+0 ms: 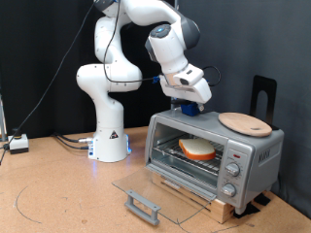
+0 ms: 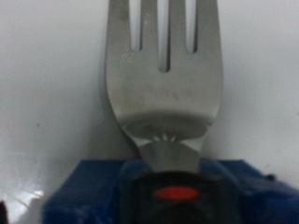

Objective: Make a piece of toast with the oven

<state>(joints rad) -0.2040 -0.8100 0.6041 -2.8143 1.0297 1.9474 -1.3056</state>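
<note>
I see the cream, brown-crusted piece of toast [image 1: 196, 149] already on the rack inside the silver-grey countertop oven [image 1: 255, 153], glass door [image 1: 154, 186] down. My end effector [image 1: 187, 109], hovering above the oven roof, is open near a steel fork [image 2: 166, 70], presumably for handling the slice.

No readable text, brand or number appears in either view. The oven [image 1: 214, 153] has a control panel at its 3 o'clock side carrying two knobs, whose surrounding markings are too small and blurred to make out. In the wrist view, the fork [image 2: 165, 75] bears a faint mark near its 10 o'clock shoulder, which cannot be read as any letter or figure.
</note>
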